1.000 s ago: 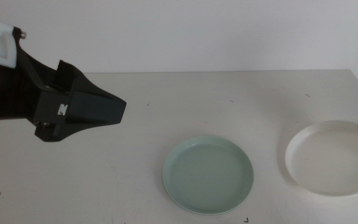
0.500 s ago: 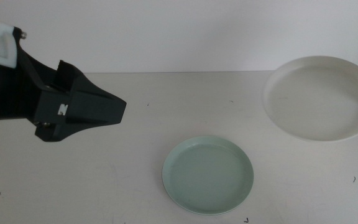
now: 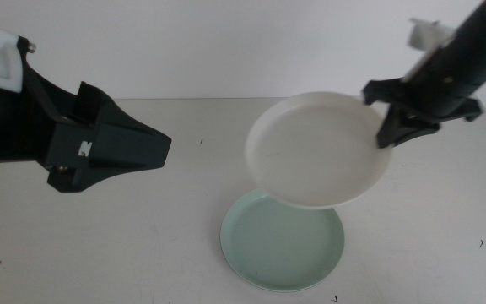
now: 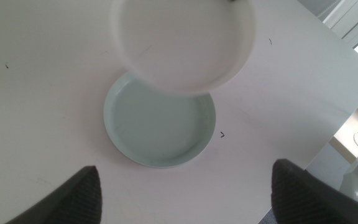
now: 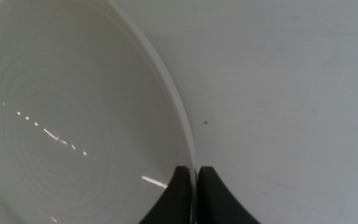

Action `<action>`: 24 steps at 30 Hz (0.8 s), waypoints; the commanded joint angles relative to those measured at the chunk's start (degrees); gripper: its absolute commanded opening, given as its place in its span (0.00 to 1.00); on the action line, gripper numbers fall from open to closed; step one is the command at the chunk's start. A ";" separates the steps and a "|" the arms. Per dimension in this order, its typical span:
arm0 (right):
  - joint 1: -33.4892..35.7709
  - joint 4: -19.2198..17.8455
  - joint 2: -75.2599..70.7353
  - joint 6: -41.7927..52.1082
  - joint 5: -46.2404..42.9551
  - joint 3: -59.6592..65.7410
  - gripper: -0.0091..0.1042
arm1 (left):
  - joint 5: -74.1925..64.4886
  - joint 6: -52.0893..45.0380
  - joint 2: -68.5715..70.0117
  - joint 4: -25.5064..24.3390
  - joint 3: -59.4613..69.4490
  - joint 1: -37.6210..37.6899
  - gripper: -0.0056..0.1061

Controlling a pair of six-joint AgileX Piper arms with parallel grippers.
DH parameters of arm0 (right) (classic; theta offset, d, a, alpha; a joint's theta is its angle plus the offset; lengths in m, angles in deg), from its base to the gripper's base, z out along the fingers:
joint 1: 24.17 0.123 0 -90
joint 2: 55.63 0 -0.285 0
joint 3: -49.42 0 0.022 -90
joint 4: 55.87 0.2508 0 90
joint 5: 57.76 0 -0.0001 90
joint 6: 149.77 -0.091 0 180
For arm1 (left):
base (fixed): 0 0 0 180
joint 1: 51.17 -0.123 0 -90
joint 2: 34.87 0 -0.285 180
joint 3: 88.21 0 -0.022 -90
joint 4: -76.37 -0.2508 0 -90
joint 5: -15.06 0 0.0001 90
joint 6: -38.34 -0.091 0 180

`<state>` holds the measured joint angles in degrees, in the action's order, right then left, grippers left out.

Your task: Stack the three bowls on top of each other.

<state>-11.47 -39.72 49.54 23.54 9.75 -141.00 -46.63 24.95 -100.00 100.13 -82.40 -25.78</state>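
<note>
My right gripper (image 3: 384, 125) is shut on the right rim of the white bowl (image 3: 317, 148) and holds it in the air, tilted, over the far part of the mint green bowl (image 3: 283, 245). The green bowl lies on the table at the front middle. In the right wrist view the gripper (image 5: 194, 177) pinches the white bowl's (image 5: 73, 112) thin rim. The left wrist view shows the white bowl (image 4: 182, 43) above the green bowl (image 4: 160, 124). My left gripper (image 4: 188, 167) is open and empty, held high at the left. The grey-blue bowl is out of view.
The left arm's dark bulk (image 3: 83, 143) hangs over the left side of the white table (image 3: 142, 245). The table's right edge (image 4: 328, 130) shows in the left wrist view. A wall stands behind the table.
My right gripper has lifted the white bowl off the table at the right and carried it up and to the left, over the green bowl. The left arm has not moved.
</note>
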 commanded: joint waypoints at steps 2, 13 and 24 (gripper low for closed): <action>3.54 1.10 0.62 -0.43 -1.69 -3.14 0.09 | 2.69 0.18 0.83 1.73 -1.68 0.28 0.98; 9.38 0.70 8.47 -0.61 -1.56 -3.14 0.09 | 2.69 0.18 0.83 1.34 -1.68 0.28 0.98; 9.38 -1.38 14.28 -0.61 -1.10 -3.07 0.09 | 2.75 0.18 0.83 1.34 -1.68 0.28 0.98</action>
<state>-2.19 -41.49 66.52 22.99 8.86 -142.26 -46.63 24.95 -100.00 99.87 -82.40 -25.78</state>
